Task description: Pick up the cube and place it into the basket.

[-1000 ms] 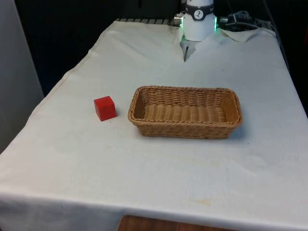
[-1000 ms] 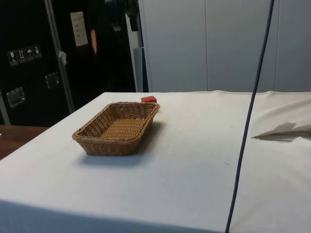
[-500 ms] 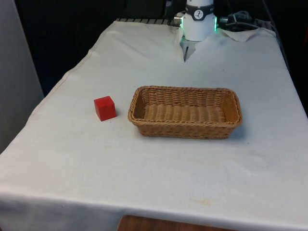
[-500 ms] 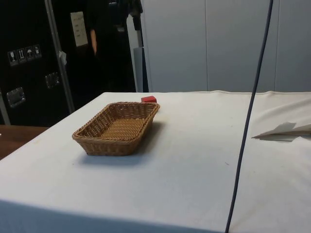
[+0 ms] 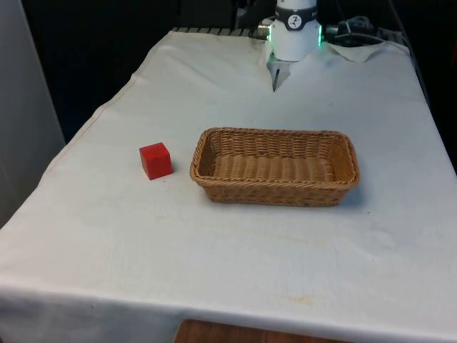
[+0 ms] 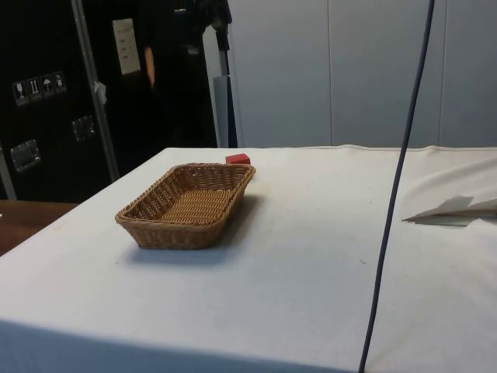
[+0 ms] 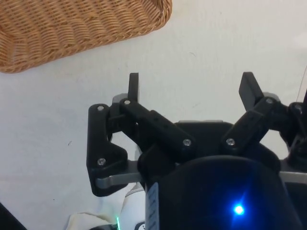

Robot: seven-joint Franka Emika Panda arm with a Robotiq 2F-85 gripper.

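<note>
Front view: red cube sits just beside the front view's left of the basket; my gripper hangs wide open, probably well apart. Reaching comes next.

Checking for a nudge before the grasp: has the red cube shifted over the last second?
No. In the front view the red cube sits just as far from the basket rim's left end as before.

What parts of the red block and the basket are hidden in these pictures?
- Red cube: in the side view the basket stands in front, so just its top peeks over the far rim.
- Basket: in the wrist view the picture's edge cuts it off; one corner shows.
- Basket's underside: it faces the white cloth in the front view.
</note>
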